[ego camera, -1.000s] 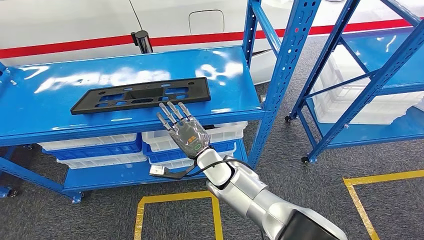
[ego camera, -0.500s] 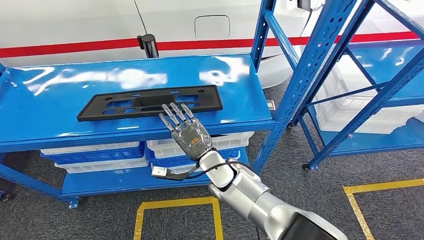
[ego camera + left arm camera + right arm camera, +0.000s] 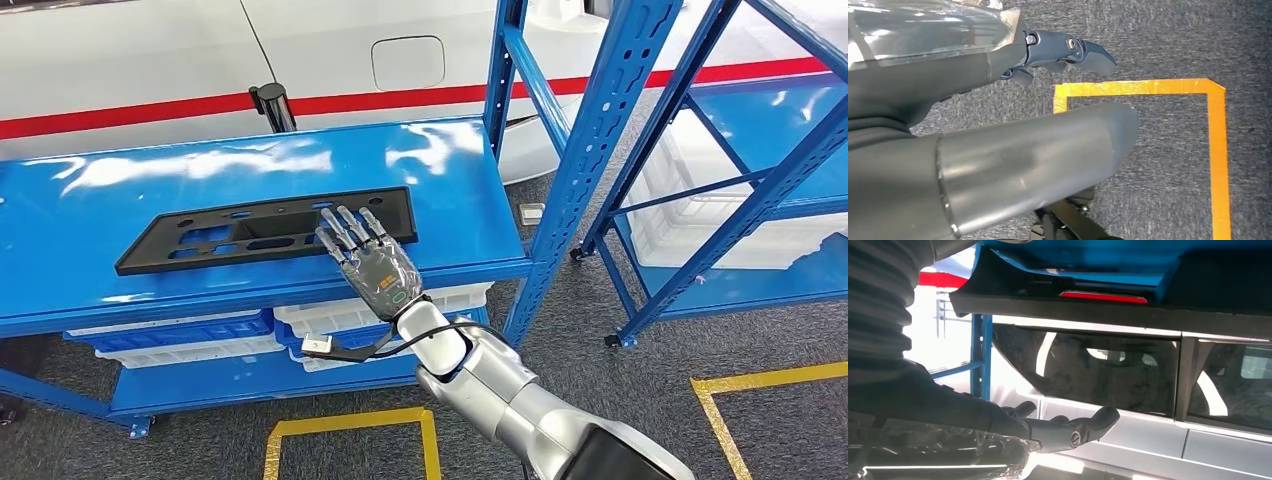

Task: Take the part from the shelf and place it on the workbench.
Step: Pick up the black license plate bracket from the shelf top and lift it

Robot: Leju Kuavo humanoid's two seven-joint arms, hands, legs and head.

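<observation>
— Where was the part?

— The flat black plastic panel with rectangular cut-outs (image 3: pixel 265 228) lay lengthwise on the top board of the glossy blue metal shelf (image 3: pixel 120 290), toward its front edge.

— And the right hand?

— The right hand (image 3: pixel 368 262) was raised in front of the shelf with its fingers (image 3: pixel 345 228) straight and spread, holding nothing. Seen from the head camera the fingertips overlapped the panel's near edge toward its right end; I could not tell whether they touched it. The right wrist camera showed the panel's dark edge (image 3: pixel 1098 310) near the thumb (image 3: pixel 1083 427), with a gap between them.

— The left hand?

— The left hand (image 3: pixel 998 115) hung over the grey carpet (image 3: pixel 1158 45), above an orange tape corner (image 3: pixel 1198 90). Its fingers lay open and extended.

— Anything else around?

— White plastic crates (image 3: pixel 330 312) sat on the lower level. A white car with a red stripe (image 3: pixel 150 60) stood behind the shelf, and a second blue metal rack (image 3: pixel 740 170) stood to the right, with yellow floor tape (image 3: pixel 350 425) in front.
</observation>
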